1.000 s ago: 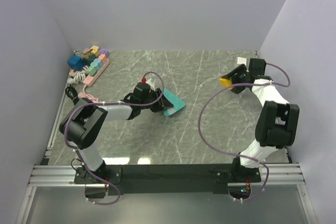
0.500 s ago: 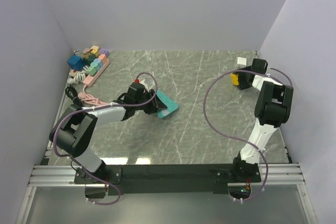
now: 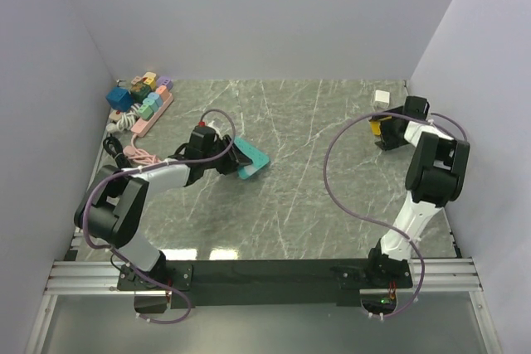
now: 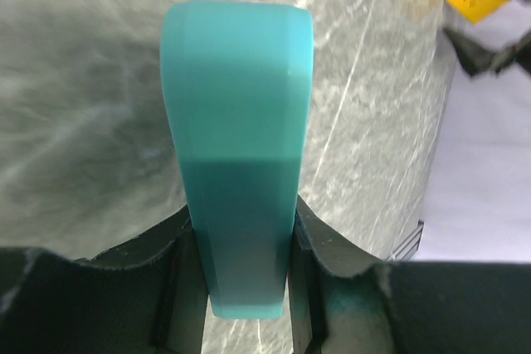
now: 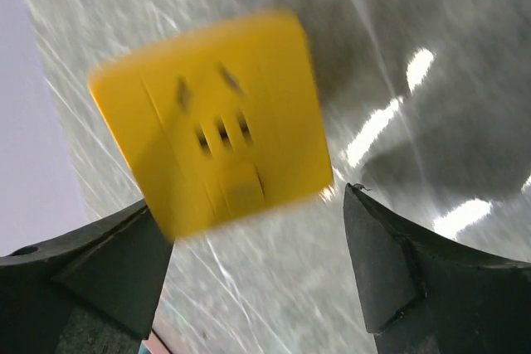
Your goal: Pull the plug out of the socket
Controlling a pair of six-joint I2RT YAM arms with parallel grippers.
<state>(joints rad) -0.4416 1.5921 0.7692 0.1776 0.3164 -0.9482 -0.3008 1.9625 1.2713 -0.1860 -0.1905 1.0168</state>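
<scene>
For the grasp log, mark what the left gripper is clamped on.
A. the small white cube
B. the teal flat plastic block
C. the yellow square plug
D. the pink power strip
B: in the left wrist view the teal flat plastic block is pinched between the two fingers of the left gripper, and the top view shows the same block sticking out of that gripper.

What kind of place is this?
Probably a robot test booth in a lab, not a home: two robot arms bolted to a rail, plain walls boxing in a marbled table, and a power strip full of coloured plugs to practise on.
</scene>
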